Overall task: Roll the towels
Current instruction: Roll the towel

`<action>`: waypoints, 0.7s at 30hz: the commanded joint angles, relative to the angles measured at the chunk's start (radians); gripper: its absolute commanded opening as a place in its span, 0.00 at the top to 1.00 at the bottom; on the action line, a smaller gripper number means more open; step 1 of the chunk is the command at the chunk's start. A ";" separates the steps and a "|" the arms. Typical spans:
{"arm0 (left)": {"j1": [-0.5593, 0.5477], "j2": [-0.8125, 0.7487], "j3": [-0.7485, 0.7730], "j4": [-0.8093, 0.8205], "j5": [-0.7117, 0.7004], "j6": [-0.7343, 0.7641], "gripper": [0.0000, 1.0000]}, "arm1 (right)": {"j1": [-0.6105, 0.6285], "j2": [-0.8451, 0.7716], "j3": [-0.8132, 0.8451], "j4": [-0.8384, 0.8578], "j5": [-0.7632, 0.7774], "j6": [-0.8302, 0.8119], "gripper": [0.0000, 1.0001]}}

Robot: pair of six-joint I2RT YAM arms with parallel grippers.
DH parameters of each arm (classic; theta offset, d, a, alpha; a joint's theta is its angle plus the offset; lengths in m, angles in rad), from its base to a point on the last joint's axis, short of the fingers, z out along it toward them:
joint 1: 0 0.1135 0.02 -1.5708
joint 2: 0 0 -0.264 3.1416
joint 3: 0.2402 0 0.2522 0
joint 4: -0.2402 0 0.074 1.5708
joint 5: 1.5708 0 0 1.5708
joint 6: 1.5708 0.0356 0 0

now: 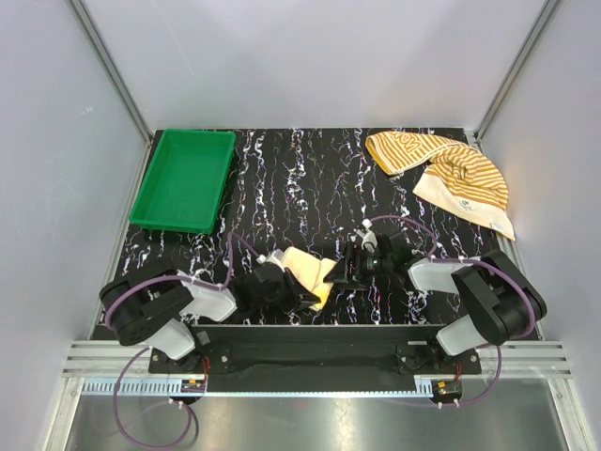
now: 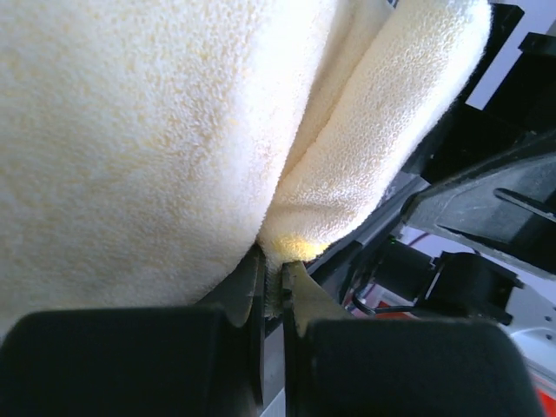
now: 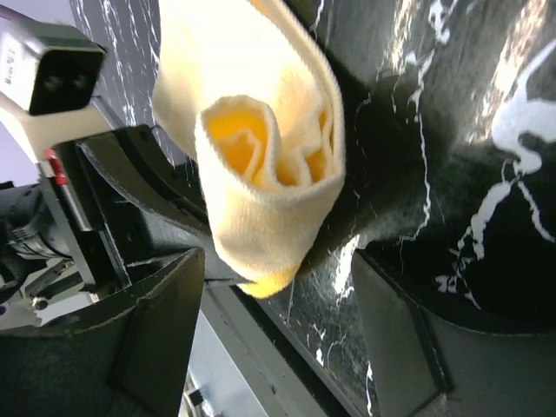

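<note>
Pale yellow and plain, the small soft terry towel (image 1: 308,271) sits near the front edge of the black, white-veined marble-pattern table (image 1: 310,178), right between the two arms. The left gripper (image 2: 276,280) has its jaws pinched together on a fold of that towel. The left wrist view shows the cloth squeezed into the thin slot between the fingers, with terry pile filling about the upper-left half of the picture.

Over to the right wrist view, which gives what the others can't: the towel end-on, wound into a loose roll with a deeper yellow core. The right gripper (image 3: 276,265) has its jaws wide apart, one dark finger (image 3: 161,330) on each side of the roll's near end, and I can't tell whether either touches the cloth.

Only the top camera catches the larger orange-and-cream striped towel (image 1: 441,167), crumpled at the far right corner with its pale back showing, well apart from both arms. A green rectangular plastic tray (image 1: 185,178) sits at the far left.
</note>
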 commanded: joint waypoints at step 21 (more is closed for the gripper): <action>0.053 0.068 -0.030 0.172 0.112 -0.028 1.00 | 0.090 0.025 -0.004 0.288 0.025 0.048 0.77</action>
